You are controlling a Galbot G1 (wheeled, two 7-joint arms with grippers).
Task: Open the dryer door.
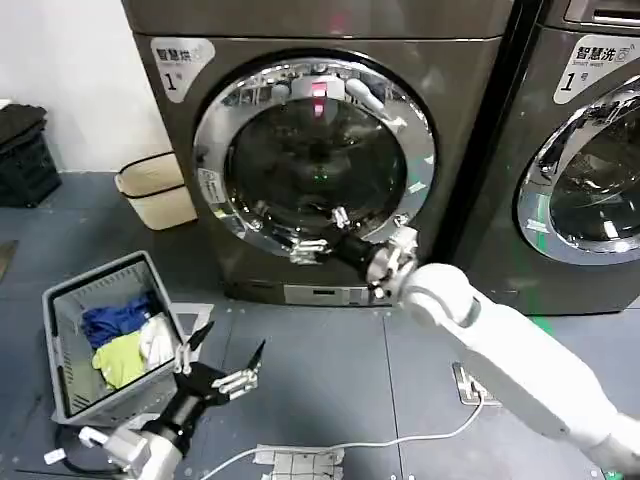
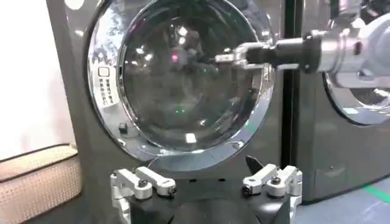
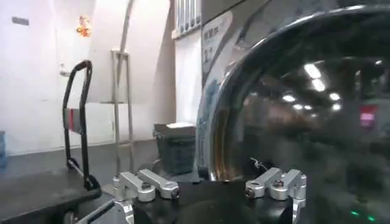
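Chrome rings the round glass dryer door (image 1: 318, 160), which sits shut on the dark grey dryer (image 1: 320, 40) in front of the robot. The right gripper (image 1: 318, 237) reaches up to the lower part of the door, its jaws spread wide with 1 finger near the glass and the other low against the chrome ring. Beyond the jaws, in the right wrist view, the curved rim of the door (image 3: 210, 109) is close ahead, while the glass bulges past the farther fingertip.

The left gripper (image 1: 222, 355) hangs low near the floor, well apart from the door, jaws wide and holding nothing. Just beside it is a grey laundry basket (image 1: 70, 300) of blue, yellow and white clothes.

To do this step well, my judgement is that the right jaws need the door's handle recess or rim edge between them before closing. The pull should then follow the door's swing rather than run straight back, with the elbow kept clear of the second machine (image 1: 590, 150).

Hard to make out: where the handle or latch lies, since reflections cover the glass. Whether either fingertip touches the ring cannot be told. The hinge side is not visible.
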